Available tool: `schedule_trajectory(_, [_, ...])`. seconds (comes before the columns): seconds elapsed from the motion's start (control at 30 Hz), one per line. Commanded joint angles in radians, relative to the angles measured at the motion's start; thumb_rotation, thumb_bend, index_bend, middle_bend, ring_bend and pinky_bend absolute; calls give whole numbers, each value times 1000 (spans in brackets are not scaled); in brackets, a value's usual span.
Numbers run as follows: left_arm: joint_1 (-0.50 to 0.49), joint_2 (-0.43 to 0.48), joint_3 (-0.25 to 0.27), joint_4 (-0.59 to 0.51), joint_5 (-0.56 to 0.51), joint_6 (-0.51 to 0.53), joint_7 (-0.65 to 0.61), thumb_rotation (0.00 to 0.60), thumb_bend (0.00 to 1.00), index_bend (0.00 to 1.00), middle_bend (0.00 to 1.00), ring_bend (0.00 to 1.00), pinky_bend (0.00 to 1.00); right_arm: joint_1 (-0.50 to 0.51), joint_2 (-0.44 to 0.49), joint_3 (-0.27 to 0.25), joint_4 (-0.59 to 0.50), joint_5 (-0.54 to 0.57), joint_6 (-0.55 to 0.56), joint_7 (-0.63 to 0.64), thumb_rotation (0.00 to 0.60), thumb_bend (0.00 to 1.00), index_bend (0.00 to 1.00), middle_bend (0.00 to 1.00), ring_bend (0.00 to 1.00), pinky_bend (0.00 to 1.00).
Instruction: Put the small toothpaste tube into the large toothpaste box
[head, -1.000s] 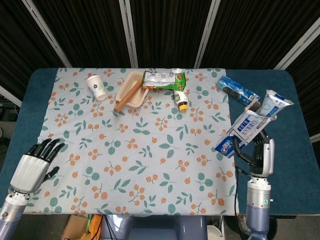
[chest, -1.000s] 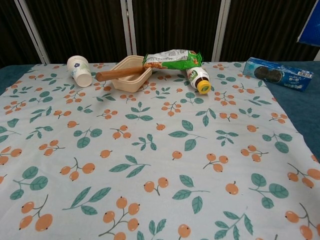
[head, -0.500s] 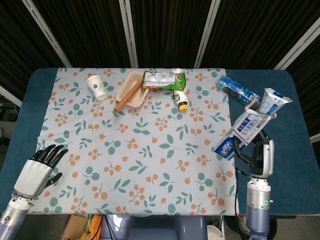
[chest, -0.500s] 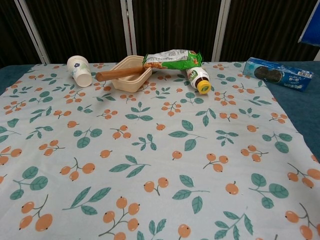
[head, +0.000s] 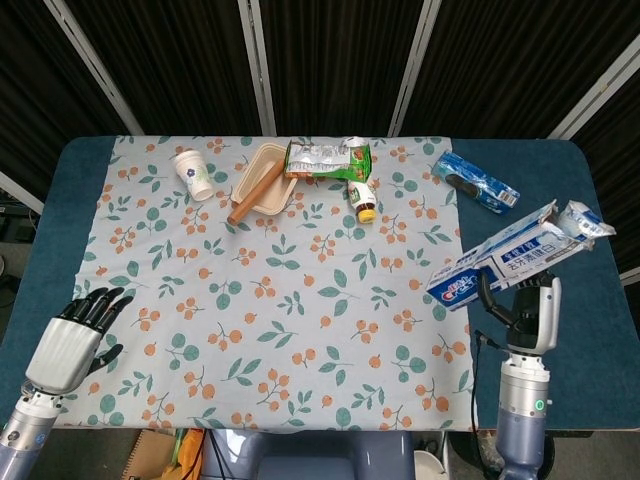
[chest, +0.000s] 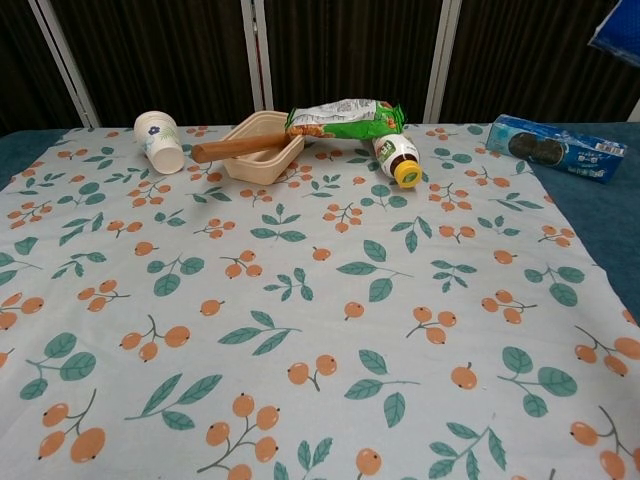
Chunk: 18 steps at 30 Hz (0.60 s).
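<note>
Holding the toothpaste box (head: 505, 260): right robot hand (head: 522, 300).

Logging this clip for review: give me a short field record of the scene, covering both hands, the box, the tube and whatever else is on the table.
right hand: holds the large toothpaste box aloft
small toothpaste tube: crimped end sticks out of the box's open end
left hand: holds nothing, fingers apart, near table edge
cloth items: paper cup, tray with wooden stick, snack bag, small bottle
off cloth: blue cookie pack
</note>
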Motion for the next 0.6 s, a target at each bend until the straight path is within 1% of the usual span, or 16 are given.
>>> schedule_trajectory(0.03, [2, 1, -4, -2, 1, -3, -1, 600, 10, 206, 188, 210, 383, 1, -7, 2, 3, 2, 4, -9, 600, 550, 516, 575, 569, 548])
schedule_trajectory(0.23, [7, 2, -14, -8, 0, -12, -6, 600, 9, 206, 188, 210, 383, 1, -8, -3, 3, 4, 0, -13, 600, 550, 516, 576, 569, 548])
schedule_trajectory(0.27, [8, 3, -15, -9, 1, -13, -6, 600, 9, 206, 188, 210, 383, 1, -8, -3, 4, 4, -1, -13, 600, 550, 503, 576, 562, 547])
schedule_trajectory(0.33, [10, 3, -18, -9, 1, -16, -7, 600, 10, 206, 188, 210, 383, 0, -9, -4, 4, 1, 0, -9, 600, 550, 445, 563, 519, 529])
schedule_trajectory(0.37, [11, 4, -19, -9, 1, -16, -7, 600, 10, 206, 188, 210, 383, 0, -9, -4, 4, -1, 0, -7, 600, 550, 394, 541, 477, 504])
schedule_trajectory(0.43, [13, 4, -21, -9, 3, -17, -9, 600, 10, 206, 188, 210, 383, 2, -8, -6, 0, -7, -2, -4, 600, 550, 348, 507, 439, 472])
schedule_trajectory(0.6, [16, 4, -27, -12, 6, -21, -11, 600, 10, 206, 188, 210, 383, 1, 2, -4, -7, 3, -11, 1, 600, 551, 315, 476, 414, 453])
